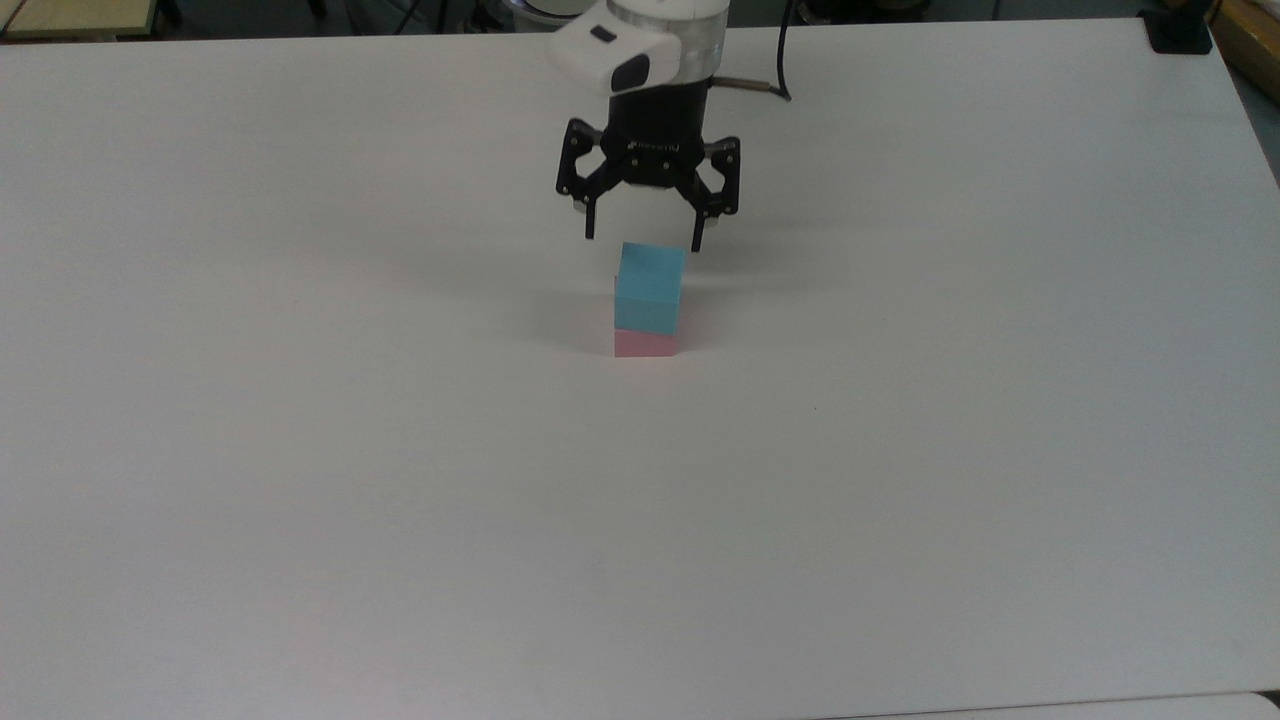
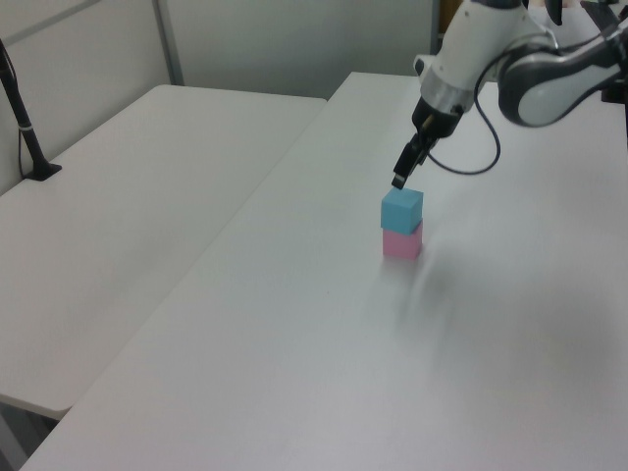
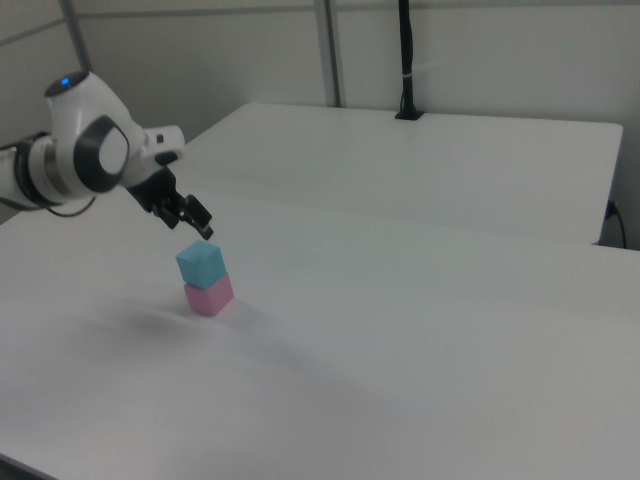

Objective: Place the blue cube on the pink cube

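The blue cube [image 1: 648,289] [image 2: 401,207] [image 3: 200,264] rests squarely on top of the pink cube [image 1: 646,345] [image 2: 401,244] [image 3: 208,296] near the middle of the white table [image 1: 900,450]. My gripper [image 1: 642,238] [image 2: 398,179] [image 3: 205,231] hangs just above the blue cube, open, its black fingers spread wider than the cube and touching nothing. In the top view it sits just behind the stack.
A black cable [image 1: 775,60] trails from the arm's wrist. A black post [image 3: 405,60] stands on the far table in the right view, and another black post [image 2: 22,118] at the left view's left edge. A second white table [image 2: 128,216] adjoins this one.
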Robot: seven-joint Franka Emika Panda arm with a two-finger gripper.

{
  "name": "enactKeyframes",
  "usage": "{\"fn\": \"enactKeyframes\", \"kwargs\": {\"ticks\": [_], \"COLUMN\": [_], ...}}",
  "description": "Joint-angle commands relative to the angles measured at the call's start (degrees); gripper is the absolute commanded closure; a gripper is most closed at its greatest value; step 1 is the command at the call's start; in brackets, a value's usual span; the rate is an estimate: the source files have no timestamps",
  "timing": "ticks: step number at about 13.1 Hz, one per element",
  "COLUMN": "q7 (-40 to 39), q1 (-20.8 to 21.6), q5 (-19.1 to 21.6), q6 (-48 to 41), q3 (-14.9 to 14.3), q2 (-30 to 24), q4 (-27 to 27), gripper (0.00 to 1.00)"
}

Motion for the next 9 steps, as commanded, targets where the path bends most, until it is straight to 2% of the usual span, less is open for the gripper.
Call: {"fn": "enactKeyframes", "kwargs": {"ticks": [1,3,5,7,9], "q7": [-2.2,-11.6,-22.6,-25.4,-25.5], "q1": [0.8,0.0,-2.9,-5.1,-6.8], "q5": [0.9,5.1,10.0,12.1,12.2], "q6": [-15.5,-27.7,-39.4,-44.6,-47.6], "q3": [-0.1,-0.8,-2.6,-4.1,-4.5], "q2": [-0.7,-0.5,-0.3,-0.2,-0.6], "q4": [9.1,16.1,23.0,27.1,28.2], "gripper": [0.0,0.0,0.0,0.0,0.0]}}
